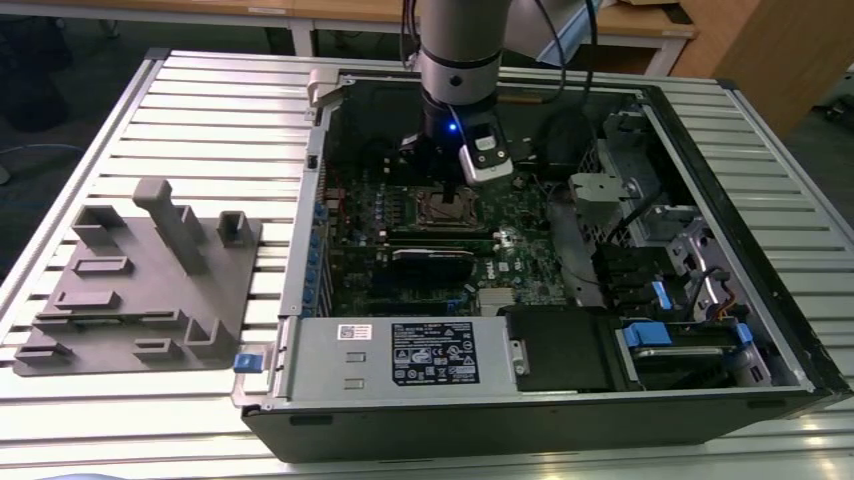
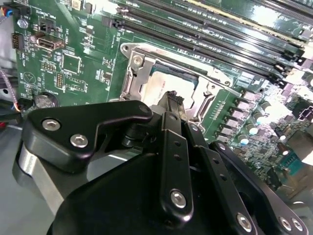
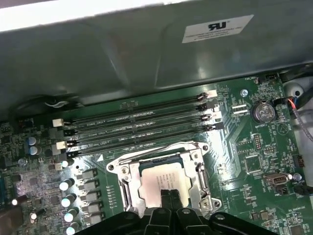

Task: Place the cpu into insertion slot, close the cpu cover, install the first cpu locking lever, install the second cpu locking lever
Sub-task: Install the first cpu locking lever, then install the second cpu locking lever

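A: Where is the arm working?

B: Over the open computer case (image 1: 787,330) on the bench (image 1: 200,120). It hangs above the green board (image 3: 254,161).

A: And the cpu (image 3: 164,180)?

B: It sits flat in the insertion slot (image 1: 451,208), with the cpu cover (image 3: 198,147) lying around it.

A: Which way is the chip from the end effector (image 3: 170,195)?

B: In the first wrist view, right at twelve o'clock from the tips, almost touching. The fingers look pressed narrow together and hold nothing.
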{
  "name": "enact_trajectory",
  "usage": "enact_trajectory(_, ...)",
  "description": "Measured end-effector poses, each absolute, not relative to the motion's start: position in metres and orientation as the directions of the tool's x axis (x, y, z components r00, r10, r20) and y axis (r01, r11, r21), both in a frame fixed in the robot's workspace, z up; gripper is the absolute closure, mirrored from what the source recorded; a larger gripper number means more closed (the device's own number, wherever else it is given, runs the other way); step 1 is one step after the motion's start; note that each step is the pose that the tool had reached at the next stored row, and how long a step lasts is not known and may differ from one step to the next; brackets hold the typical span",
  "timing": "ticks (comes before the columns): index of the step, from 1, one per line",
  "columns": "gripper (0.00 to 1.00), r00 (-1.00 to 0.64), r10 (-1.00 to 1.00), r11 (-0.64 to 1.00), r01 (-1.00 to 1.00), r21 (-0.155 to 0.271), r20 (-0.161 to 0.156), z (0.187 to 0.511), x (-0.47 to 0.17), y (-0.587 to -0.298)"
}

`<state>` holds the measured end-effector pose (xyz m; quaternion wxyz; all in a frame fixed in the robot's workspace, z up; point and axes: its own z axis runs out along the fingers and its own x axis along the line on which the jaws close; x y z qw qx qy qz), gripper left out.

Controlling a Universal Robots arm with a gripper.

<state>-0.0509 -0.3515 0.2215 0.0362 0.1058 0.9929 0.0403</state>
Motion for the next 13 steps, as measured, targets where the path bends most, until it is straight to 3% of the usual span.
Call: enact_trajectory(13, 0.89, -0.975, 0.213, 0.974, 0.207, 0.087, -0.062, 0.238, -0.051, -0.351)
